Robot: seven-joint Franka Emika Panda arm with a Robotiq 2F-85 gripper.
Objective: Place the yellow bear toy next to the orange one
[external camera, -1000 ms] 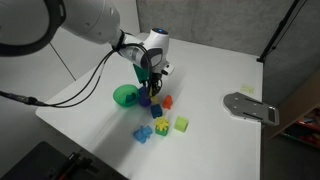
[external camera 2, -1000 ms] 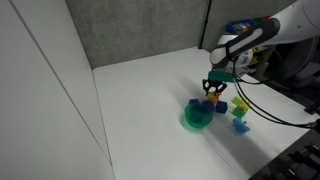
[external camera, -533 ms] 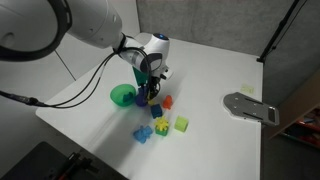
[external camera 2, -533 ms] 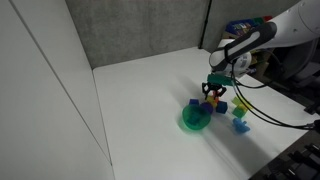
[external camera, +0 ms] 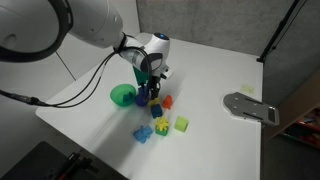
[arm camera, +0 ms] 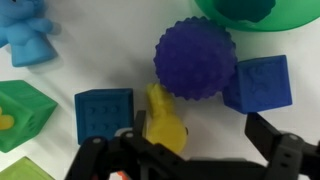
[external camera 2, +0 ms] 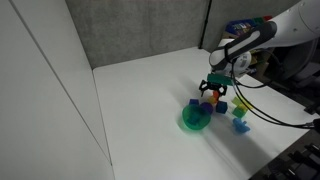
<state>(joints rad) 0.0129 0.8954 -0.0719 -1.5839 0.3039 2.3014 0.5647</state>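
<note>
The wrist view shows the yellow bear toy (arm camera: pixel 165 120) lying on the white table between my gripper's (arm camera: pixel 200 125) fingers. It rests close against the left finger (arm camera: pixel 135 135), and a wide gap separates it from the right finger. The jaws stand wide open and grip nothing. In both exterior views the gripper (external camera: pixel 150 90) (external camera 2: pixel 213 90) hangs low over the toy cluster and the bear shows below it. In an exterior view the orange one (external camera: pixel 167 101) stands upright just right of the gripper. A bit of it shows at the bottom of the wrist view.
Around the bear sit a purple spiky ball (arm camera: pixel 195 58), two blue cubes (arm camera: pixel 103 115) (arm camera: pixel 260 83), a green cube (arm camera: pixel 20 115) and a light-blue figure (arm camera: pixel 25 30). A green bowl (external camera: pixel 124 96) is just left of the cluster. A grey metal piece (external camera: pixel 250 107) lies to the right.
The arm has stayed almost in place over the cluster. The fingers look spread wider than a second ago.
</note>
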